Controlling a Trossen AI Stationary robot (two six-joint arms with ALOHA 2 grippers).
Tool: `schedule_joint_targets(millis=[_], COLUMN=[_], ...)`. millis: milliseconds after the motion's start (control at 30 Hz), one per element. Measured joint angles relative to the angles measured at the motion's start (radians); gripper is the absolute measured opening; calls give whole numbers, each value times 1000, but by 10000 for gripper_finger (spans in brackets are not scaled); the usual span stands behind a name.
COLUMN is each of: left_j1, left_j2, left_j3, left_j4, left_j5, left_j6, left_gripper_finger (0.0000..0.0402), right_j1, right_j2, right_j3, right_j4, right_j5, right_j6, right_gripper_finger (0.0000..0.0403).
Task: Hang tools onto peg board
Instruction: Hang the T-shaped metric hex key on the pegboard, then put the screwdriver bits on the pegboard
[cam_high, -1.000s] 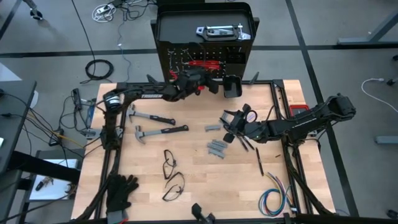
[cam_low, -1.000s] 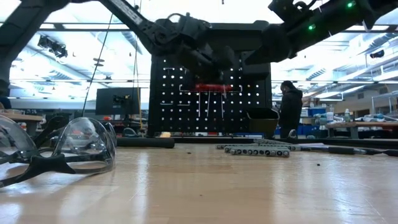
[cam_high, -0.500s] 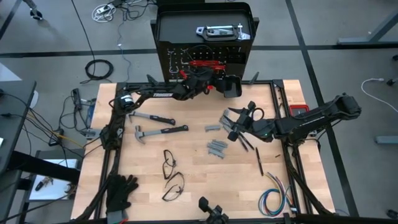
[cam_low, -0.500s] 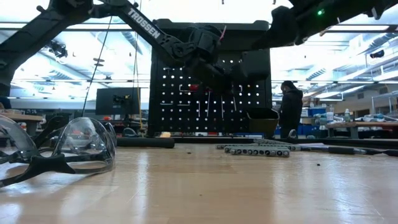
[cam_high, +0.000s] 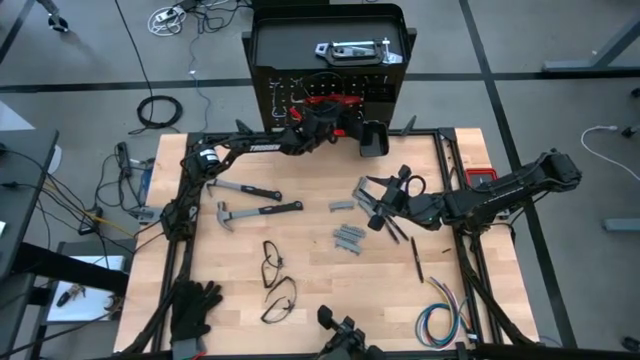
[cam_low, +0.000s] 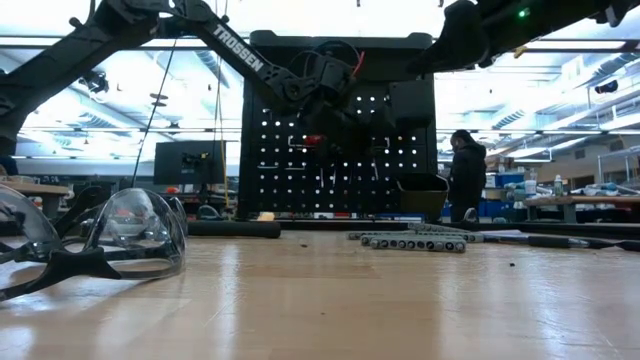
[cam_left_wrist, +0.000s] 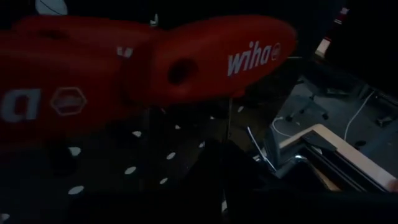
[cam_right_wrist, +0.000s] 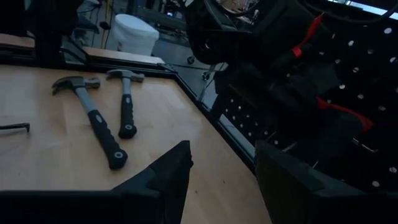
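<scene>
Currently my left gripper (cam_high: 322, 119) is clamped on a red-handled screwdriver (cam_left_wrist: 217, 59) right against the upright black perforated peg board (cam_high: 330, 95). My right gripper (cam_high: 372, 203) hovers over mid-table, fingers (cam_right_wrist: 171, 174) apart, holding nothing. Two black-handled steel hammers (cam_high: 250, 200) lie on the wood.

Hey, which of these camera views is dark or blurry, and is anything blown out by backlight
Left wrist view: very dark, red tool handles close and soft-edged. Low view: bright ceiling lights behind leave the peg board and arms as silhouettes; the safety glasses nearest the lens are out of focus. High view: evenly lit, hammers clear. Right wrist view: dim near the board.
</scene>
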Motion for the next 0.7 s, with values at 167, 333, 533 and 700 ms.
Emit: schedule_joint_targets(millis=[167, 333, 533, 700], left_j1=[11, 15, 15, 13], left_j2=[0, 0, 0, 0], left_j3=[0, 1, 1, 1], left_j4=[-5, -45, -53, -65], left_j5=[17, 37, 28, 19], left_j6=[15, 20, 22, 42], left_gripper_finger=[0, 0, 40, 106], right_j1=[3, 4, 7, 11], right_j2=[0, 0, 0, 1], right_j3=[0, 0, 0, 0], right_j4=[1, 5, 10, 9], right_j5=[0, -2, -9, -9], right_j6=[0, 0, 0, 0], right_gripper_finger=[184, 184, 184, 184])
